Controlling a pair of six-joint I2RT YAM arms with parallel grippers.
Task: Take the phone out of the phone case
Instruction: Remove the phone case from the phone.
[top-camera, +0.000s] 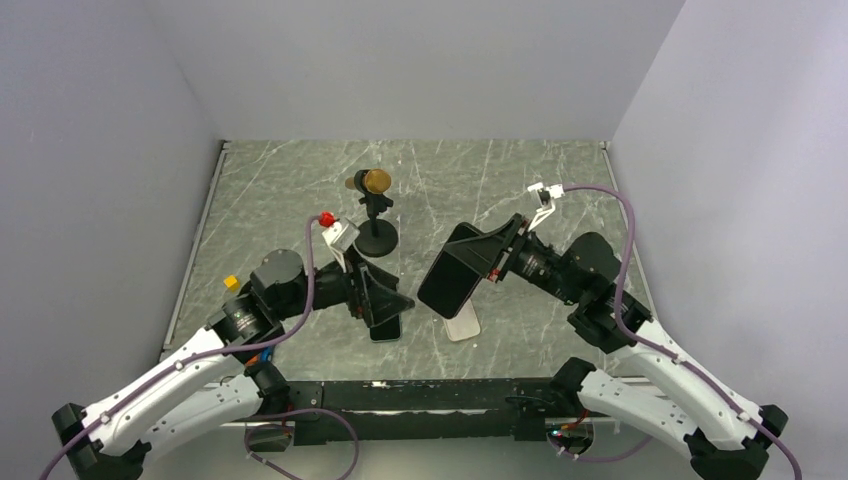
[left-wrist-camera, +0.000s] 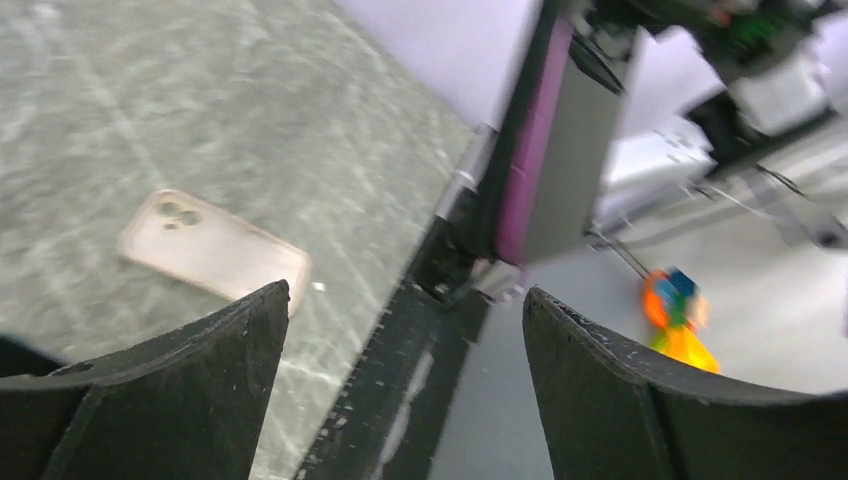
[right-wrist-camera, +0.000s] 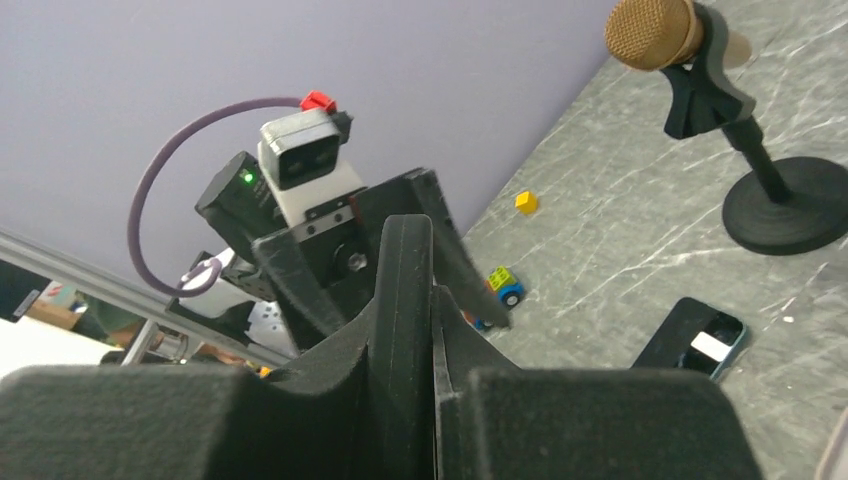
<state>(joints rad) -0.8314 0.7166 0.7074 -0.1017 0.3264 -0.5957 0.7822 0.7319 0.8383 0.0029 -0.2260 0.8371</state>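
Note:
My right gripper is shut on a black slab with a purple edge, the phone in its case, and holds it tilted above the table. It shows edge-on in the right wrist view between the closed fingers. In the left wrist view it stands upright ahead of my left gripper. My left gripper is open and empty, just left of the held slab. A dark phone with a blue rim lies under it on the table. A beige empty case lies flat below the held slab.
A gold microphone on a black round stand stands behind the grippers. A small yellow block lies at the left. A small toy car sits on the table near the left arm. Grey walls enclose the table.

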